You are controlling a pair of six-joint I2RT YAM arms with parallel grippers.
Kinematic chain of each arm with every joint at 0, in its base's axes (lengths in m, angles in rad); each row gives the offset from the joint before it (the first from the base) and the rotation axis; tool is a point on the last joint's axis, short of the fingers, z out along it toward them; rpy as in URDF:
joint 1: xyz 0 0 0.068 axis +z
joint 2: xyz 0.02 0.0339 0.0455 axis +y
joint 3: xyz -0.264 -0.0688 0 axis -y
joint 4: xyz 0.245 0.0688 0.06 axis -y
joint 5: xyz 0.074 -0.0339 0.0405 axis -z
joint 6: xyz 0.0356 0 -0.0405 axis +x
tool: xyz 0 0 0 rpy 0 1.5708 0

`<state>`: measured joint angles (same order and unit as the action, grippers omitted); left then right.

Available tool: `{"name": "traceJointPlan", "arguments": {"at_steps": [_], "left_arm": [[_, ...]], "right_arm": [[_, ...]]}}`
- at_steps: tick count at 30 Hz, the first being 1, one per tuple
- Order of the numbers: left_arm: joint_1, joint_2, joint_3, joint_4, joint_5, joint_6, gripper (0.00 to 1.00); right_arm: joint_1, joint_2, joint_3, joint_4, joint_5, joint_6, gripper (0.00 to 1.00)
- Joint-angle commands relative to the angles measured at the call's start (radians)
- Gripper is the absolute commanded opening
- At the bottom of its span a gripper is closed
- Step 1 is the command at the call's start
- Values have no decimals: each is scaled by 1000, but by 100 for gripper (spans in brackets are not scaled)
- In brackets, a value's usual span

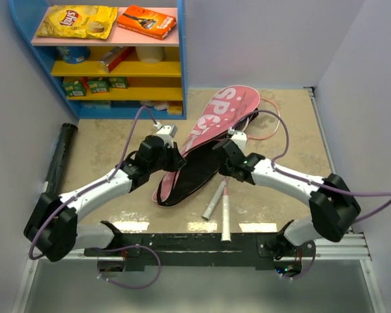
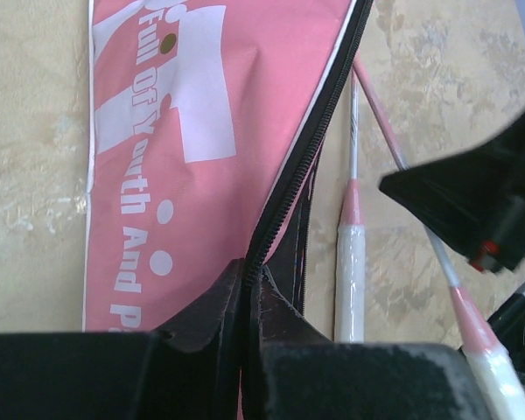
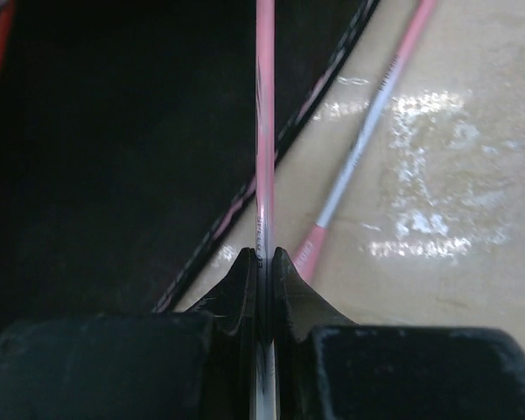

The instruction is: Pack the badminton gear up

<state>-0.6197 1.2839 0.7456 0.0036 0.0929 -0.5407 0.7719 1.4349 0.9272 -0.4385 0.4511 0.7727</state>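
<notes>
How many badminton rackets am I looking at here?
2. One racket has its shaft pinched in the right hand, over the open pink bag. The other racket lies on the table just beside it. No other shows.

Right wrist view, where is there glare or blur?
Right wrist: glare whitens the table; the loose racket looks soft, the held racket sharper; the bag interior is nearly black. Left wrist: evenly lit, bag lettering readable.
</notes>
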Motion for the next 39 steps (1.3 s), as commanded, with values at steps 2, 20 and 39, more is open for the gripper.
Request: {"name": "traceJointPlan", "arguments": {"at_steps": [2, 20, 39], "left_arm": [[-9, -124, -67, -2, 43, -24, 0], [-66, -209, -244, 41, 90, -84, 0], [-68, -41, -236, 174, 30, -73, 0]], "right_arm": [[-6, 103, 59, 265, 18, 3, 0], [-151, 489, 278, 425, 2, 146, 0], [-148, 277, 149, 265, -190, 0, 44]]}}
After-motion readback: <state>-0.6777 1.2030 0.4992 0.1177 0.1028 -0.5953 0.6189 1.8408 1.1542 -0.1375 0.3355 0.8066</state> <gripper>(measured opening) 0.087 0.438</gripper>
